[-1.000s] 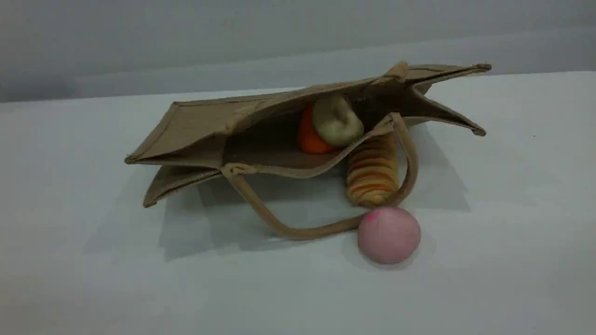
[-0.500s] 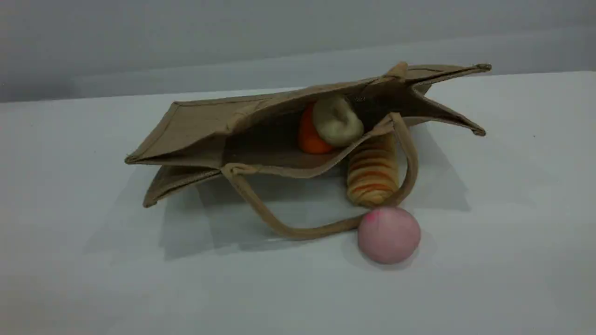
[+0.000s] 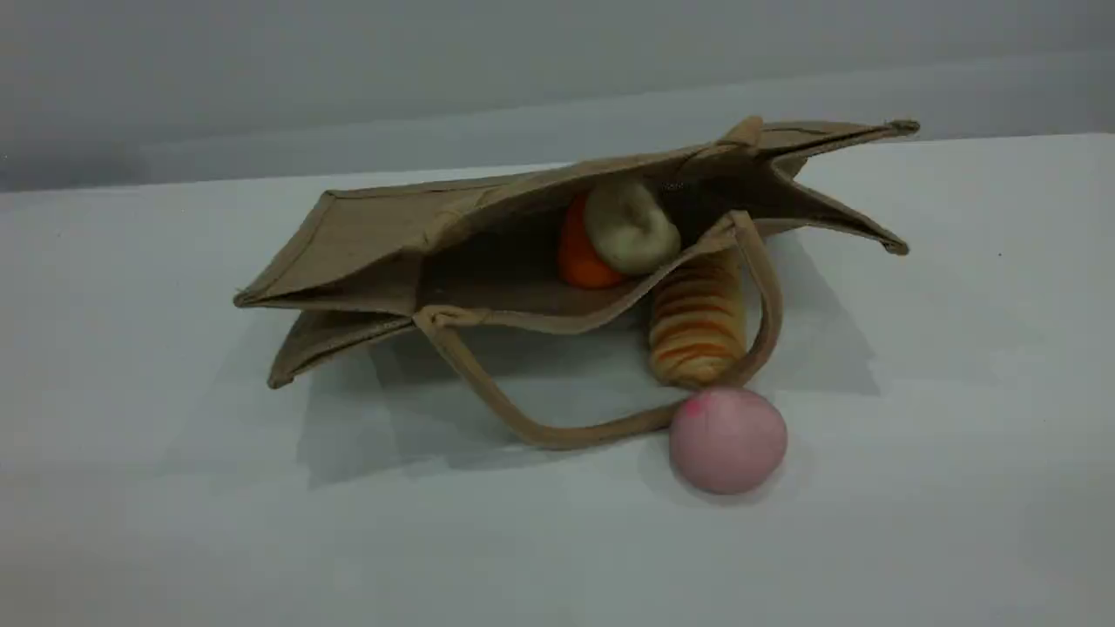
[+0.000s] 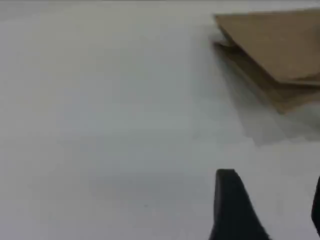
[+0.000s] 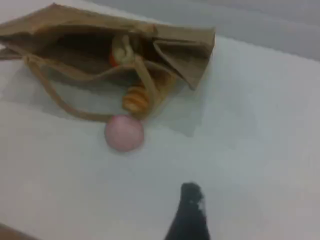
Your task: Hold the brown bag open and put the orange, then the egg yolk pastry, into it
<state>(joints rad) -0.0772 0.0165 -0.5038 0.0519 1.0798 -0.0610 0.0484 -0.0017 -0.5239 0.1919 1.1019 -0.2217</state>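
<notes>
The brown bag [image 3: 383, 235] lies on its side on the white table with its mouth gaping toward the camera. Inside it, the orange [image 3: 579, 257] sits behind the egg yolk pastry [image 3: 629, 228]; both also show faintly in the right wrist view, the pastry [image 5: 121, 49] above the orange [image 5: 114, 61]. My left gripper [image 4: 274, 210] hovers over bare table to the side of the bag's corner [image 4: 280, 50], open and holding nothing. My right gripper [image 5: 192, 202] shows one dark fingertip, well back from the bag [image 5: 75, 27], with nothing held. Neither arm appears in the scene view.
A striped bread roll [image 3: 697, 326] lies under the bag's lower lip, inside the loop of the front handle [image 3: 557, 431]. A pink bun [image 3: 727, 440] rests on the table against that handle. The table's far edge runs behind the bag.
</notes>
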